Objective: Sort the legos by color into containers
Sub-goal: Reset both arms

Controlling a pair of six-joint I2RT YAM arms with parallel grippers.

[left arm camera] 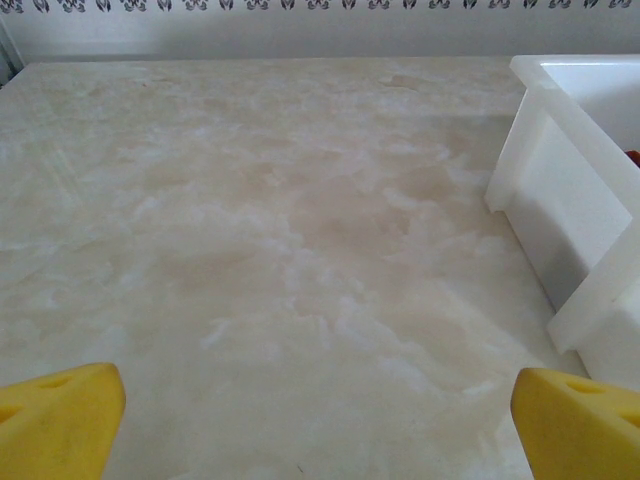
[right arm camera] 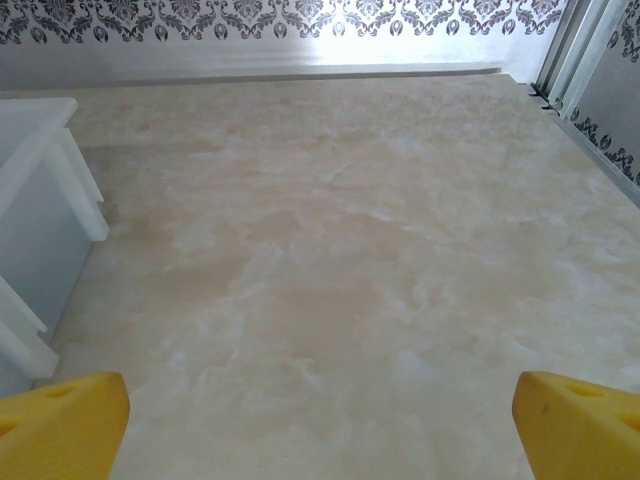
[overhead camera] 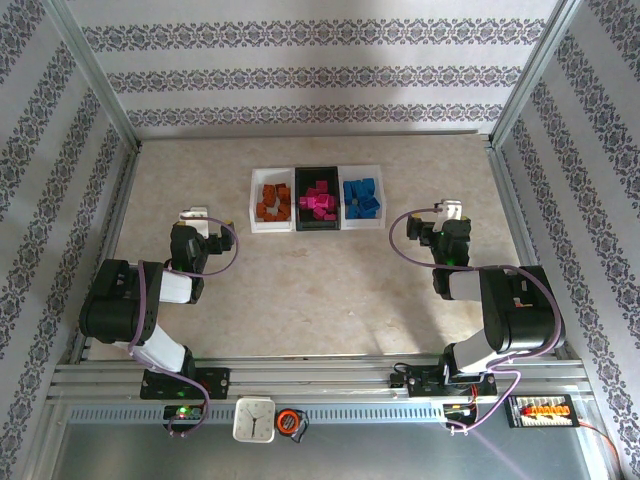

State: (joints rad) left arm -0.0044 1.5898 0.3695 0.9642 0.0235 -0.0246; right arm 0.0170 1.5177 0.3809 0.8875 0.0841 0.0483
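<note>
Three containers stand in a row at the table's middle back. The left white container (overhead camera: 252, 201) holds orange-brown legos (overhead camera: 271, 203). The black container (overhead camera: 318, 172) holds pink legos (overhead camera: 319, 201). The right white container (overhead camera: 381, 196) holds blue legos (overhead camera: 361, 197). My left gripper (overhead camera: 196, 216) rests left of the row, open and empty, its yellow fingertips (left arm camera: 60, 410) wide apart over bare table, with the white container's wall (left arm camera: 560, 200) to its right. My right gripper (overhead camera: 450, 212) sits right of the row, also open and empty (right arm camera: 320, 410), the white container (right arm camera: 40, 200) on its left.
Patterned walls and an aluminium frame (overhead camera: 100, 90) enclose the beige marbled table (overhead camera: 320, 290). A small clock (overhead camera: 254, 420) and a tape measure (overhead camera: 291, 423) lie on the front rail. Both arms are folded back near their bases.
</note>
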